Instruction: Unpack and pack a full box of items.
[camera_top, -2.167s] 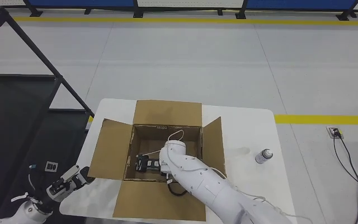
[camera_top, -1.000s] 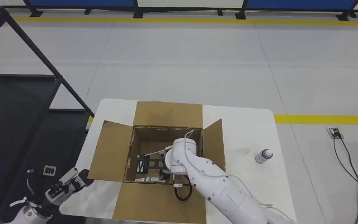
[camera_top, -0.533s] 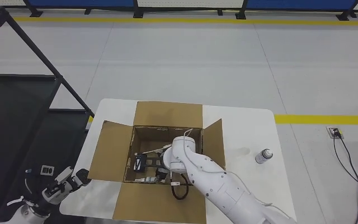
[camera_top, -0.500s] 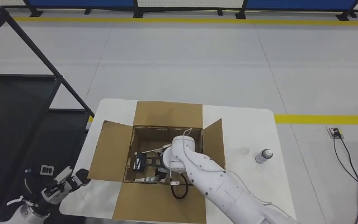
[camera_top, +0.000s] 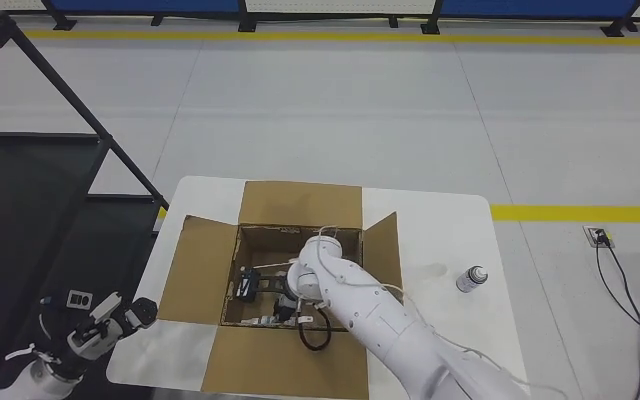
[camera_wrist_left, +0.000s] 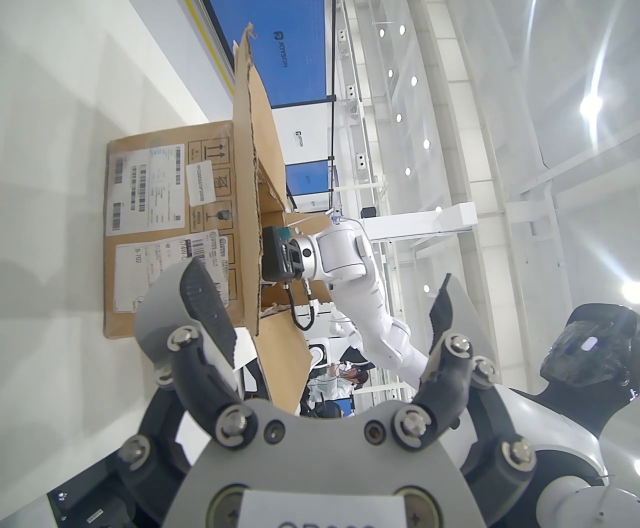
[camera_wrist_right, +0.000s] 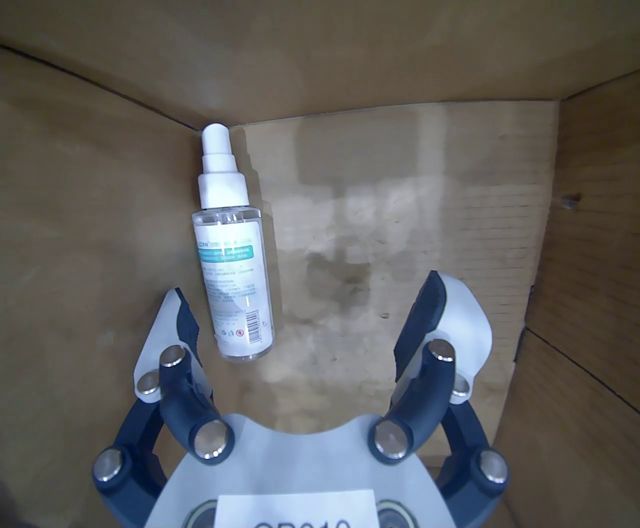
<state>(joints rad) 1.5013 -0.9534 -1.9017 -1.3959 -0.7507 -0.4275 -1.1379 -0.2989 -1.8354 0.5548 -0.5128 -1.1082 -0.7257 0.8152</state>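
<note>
An open cardboard box (camera_top: 262, 203) stands on the white table (camera_top: 440, 230). My right arm goes down into it, and my right gripper (camera_wrist_right: 306, 287) hangs open above the box floor with nothing between its fingers. A clear spray bottle (camera_wrist_right: 232, 280) with a white cap lies flat on that floor along one wall, just beyond one fingertip (camera_wrist_right: 181, 300). In the top view the right gripper (camera_top: 255, 295) is low in the box's left half. My left gripper (camera_wrist_left: 320, 275) is open and empty, off the table's near-left corner (camera_top: 100, 325), facing the box's labelled side (camera_wrist_left: 165, 225).
A small grey spray can (camera_top: 471, 279) stands upright on the table to the right of the box. All box flaps (camera_top: 195, 265) are folded outward. A dark rack frame (camera_top: 70, 100) lies to the left of the table.
My right arm has shifted a little toward the left inside the box. My left arm has barely moved and is still near the table corner.
</note>
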